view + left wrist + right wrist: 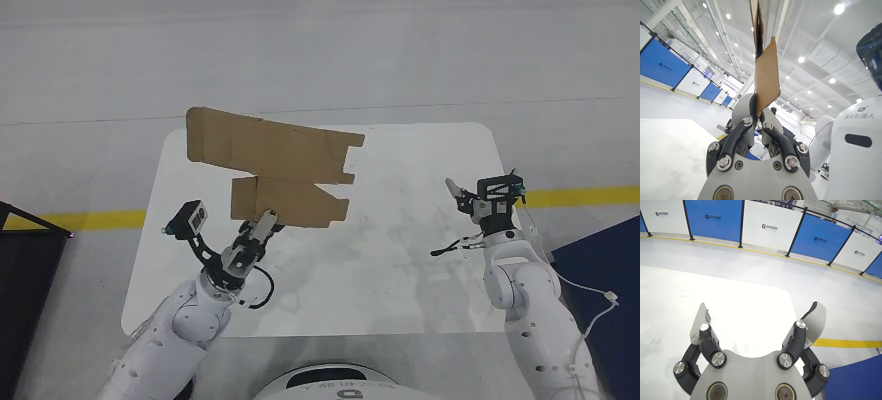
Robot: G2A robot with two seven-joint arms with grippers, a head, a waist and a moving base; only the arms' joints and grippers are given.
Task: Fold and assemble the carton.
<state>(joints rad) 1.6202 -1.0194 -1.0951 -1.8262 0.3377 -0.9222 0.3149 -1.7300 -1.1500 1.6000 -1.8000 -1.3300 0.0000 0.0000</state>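
Observation:
A flat brown carton (270, 165) is held up above the left half of the white table (400, 260), its flaps spread toward the far edge. My left gripper (262, 226) is shut on the near edge of its lower flap. In the left wrist view the carton (766, 79) rises edge-on from the shut gripper (758, 111), with its layers slightly parted higher up. My right gripper (477, 179) is open above the table's right side, far from the carton. In the right wrist view the gripper (761, 308) has nothing between its fingers (703, 313).
The table's far right corner (785, 294) lies just ahead of the right gripper. A yellow floor line (100, 218) runs past both sides of the table. A black frame (20, 250) stands at the left edge. Blue and white fence panels (770, 224) stand beyond.

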